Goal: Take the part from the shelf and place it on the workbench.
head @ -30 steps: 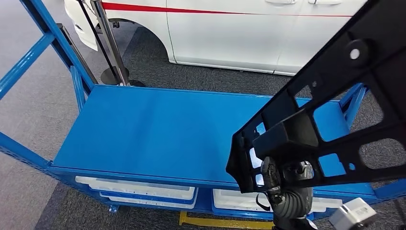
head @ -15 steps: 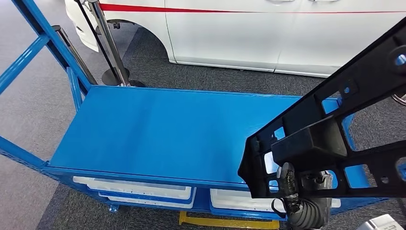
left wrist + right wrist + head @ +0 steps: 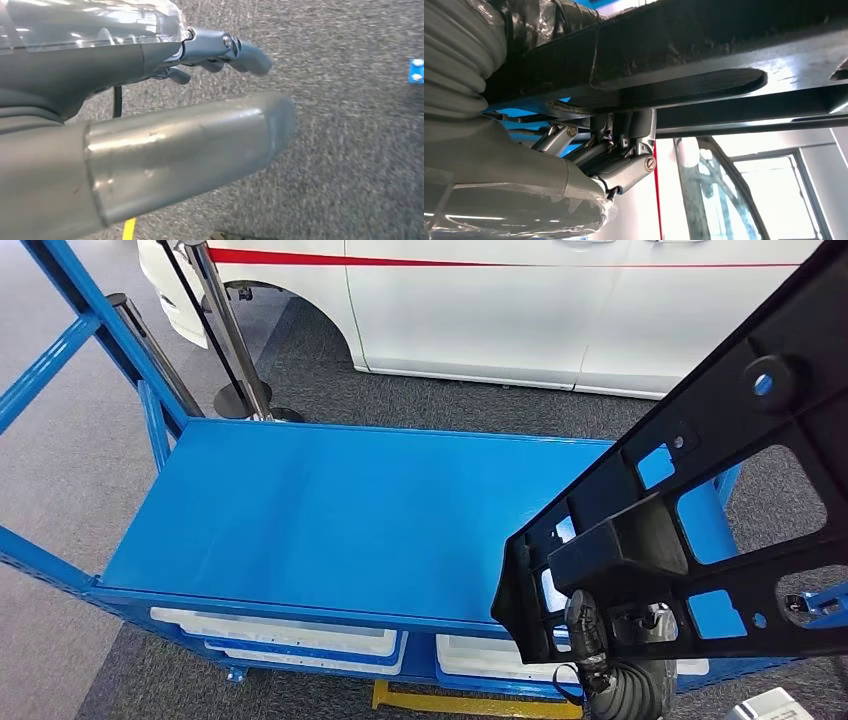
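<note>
A large black plastic part (image 3: 700, 510) with cut-outs hangs tilted over the right end of the blue workbench (image 3: 330, 510). My right hand (image 3: 600, 635) grips its lower end from below, just past the bench's front edge. In the right wrist view the fingers (image 3: 624, 145) are hooked up onto the black part (image 3: 704, 60). My left hand (image 3: 220, 50) hangs over grey carpet with its fingers stretched out and nothing in it.
A white car (image 3: 520, 310) with a red stripe stands behind the bench. A stanchion post (image 3: 232, 330) and blue frame uprights (image 3: 100, 330) rise at the bench's left end. White trays (image 3: 290, 640) sit on the shelf under the bench top.
The black part swung: half a second ago it lay lower and flatter, now its far end is tipped up higher again. My right hand stays on it near the bench's front right.
</note>
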{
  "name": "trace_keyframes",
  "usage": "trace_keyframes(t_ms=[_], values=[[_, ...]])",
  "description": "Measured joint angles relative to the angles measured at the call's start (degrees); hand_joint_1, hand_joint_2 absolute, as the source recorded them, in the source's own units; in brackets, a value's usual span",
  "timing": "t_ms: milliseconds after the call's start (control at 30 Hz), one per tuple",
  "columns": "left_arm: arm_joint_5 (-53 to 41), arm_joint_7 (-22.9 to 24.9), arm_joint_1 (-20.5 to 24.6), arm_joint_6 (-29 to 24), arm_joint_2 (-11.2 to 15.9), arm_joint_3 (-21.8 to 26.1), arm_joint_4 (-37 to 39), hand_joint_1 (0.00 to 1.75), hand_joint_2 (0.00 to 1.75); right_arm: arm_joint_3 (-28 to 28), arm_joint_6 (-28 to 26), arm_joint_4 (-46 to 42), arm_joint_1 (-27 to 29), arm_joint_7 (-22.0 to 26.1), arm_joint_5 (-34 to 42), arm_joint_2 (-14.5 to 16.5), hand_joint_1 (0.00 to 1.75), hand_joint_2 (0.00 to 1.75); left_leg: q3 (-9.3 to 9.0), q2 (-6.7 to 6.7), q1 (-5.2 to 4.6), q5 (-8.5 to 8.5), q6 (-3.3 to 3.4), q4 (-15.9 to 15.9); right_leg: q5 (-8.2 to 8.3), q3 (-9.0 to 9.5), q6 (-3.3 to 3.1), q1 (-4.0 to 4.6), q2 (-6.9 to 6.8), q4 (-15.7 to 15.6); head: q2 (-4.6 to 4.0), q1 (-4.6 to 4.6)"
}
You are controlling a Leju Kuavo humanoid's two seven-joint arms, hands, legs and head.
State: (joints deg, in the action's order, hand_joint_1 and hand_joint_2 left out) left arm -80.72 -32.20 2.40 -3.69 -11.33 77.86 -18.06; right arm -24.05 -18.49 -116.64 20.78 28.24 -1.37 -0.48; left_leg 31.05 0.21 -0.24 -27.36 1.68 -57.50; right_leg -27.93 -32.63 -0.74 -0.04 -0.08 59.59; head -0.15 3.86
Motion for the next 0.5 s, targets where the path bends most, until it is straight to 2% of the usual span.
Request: trace_keyframes(t_ms=[33,67,167,200,233,267,333,367,400,500], values=[[0.0,0.05,0.01,0.14,-0.07,0.14,-0.02,0.0,0.0,-0.03,0.4,0.26,0.18,0.68,0.65,-0.27,1.75,1.75,-0.1,0.06,0.19,0.5,0.14,0.5,-0.57,-0.18,0.32,0.03,0.01,0.49,0.0,-0.01],[-0.01,0.08,0.02,0.29,-0.14,0.3,-0.07,0.0,0.0,-0.07,0.82,0.48,0.3,1.26,1.19,-0.53,1.75,1.75,-0.12,0.16,0.41,0.93,0.29,1.02,-1.85,-0.74,0.59,0.05,0.06,1.9,0.0,-0.03],[-0.02,0.09,0.04,0.7,-0.23,0.69,-0.24,0.0,0.0,-0.13,1.9,1.2,0.57,2.1,1.83,-1.39,1.75,1.75,0.45,0.36,0.62,1.45,0.5,1.15,-7.48,-4.46,1.38,-0.41,0.14,11.13,0.0,-0.03],[-0.02,0.09,0.04,0.77,-0.25,0.77,-0.27,0.0,0.0,-0.14,2.05,1.49,0.67,2.17,1.86,-1.66,1.75,1.75,0.77,0.39,0.66,1.48,0.47,0.88,-8.34,-5.37,1.65,-0.66,0.13,13.6,0.0,-0.04],[-0.02,0.09,0.05,0.84,-0.26,0.81,-0.28,0.0,0.0,-0.15,2.15,1.76,0.75,2.2,1.86,-1.85,1.75,1.75,1.12,0.4,0.72,1.51,0.42,0.54,-8.14,-5.41,1.92,-0.93,0.11,14.28,0.0,-0.04],[-0.03,0.1,0.05,0.89,-0.28,0.83,-0.29,0.0,0.0,-0.15,2.26,1.98,0.79,2.21,1.86,-2.02,1.75,1.75,1.49,0.4,0.83,1.5,0.34,0.12,-6.99,-4.43,2.19,-1.22,0.08,12.87,0.0,-0.04],[-0.05,0.12,0.08,0.96,-0.33,0.86,-0.32,0.0,0.0,-0.17,2.59,2.29,0.78,2.21,1.85,-2.27,1.75,1.75,2.25,0.33,1.06,1.45,-0.07,-0.86,-3.95,-0.53,2.56,-1.68,0.1,6.05,0.0,-0.04],[-0.07,0.15,0.1,0.95,-0.34,0.87,-0.37,0.0,0.0,-0.18,2.76,2.39,0.8,2.22,1.85,-2.36,1.75,1.75,2.6,0.26,1.06,1.4,-0.44,-1.4,-2.94,0.86,2.48,-1.7,0.22,3.17,0.0,-0.04],[-0.09,0.17,0.12,0.95,-0.34,0.88,-0.42,0.0,0.0,-0.19,2.9,2.48,0.83,2.25,1.85,-2.43,1.75,1.75,2.87,0.2,1.01,1.44,-0.87,-1.75,-2.45,1.54,2.24,-1.62,0.33,1.51,0.0,-0.02],[-0.24,0.25,0.08,0.94,-0.34,0.91,-0.5,0.0,0.0,-0.24,3.02,2.65,0.9,2.33,1.84,-2.59,1.75,1.75,3.28,0.06,1.03,2.0,-2.19,-1.78,-1.63,0.92,0.84,-1.25,0.46,1.2,0.0,-0.01]])
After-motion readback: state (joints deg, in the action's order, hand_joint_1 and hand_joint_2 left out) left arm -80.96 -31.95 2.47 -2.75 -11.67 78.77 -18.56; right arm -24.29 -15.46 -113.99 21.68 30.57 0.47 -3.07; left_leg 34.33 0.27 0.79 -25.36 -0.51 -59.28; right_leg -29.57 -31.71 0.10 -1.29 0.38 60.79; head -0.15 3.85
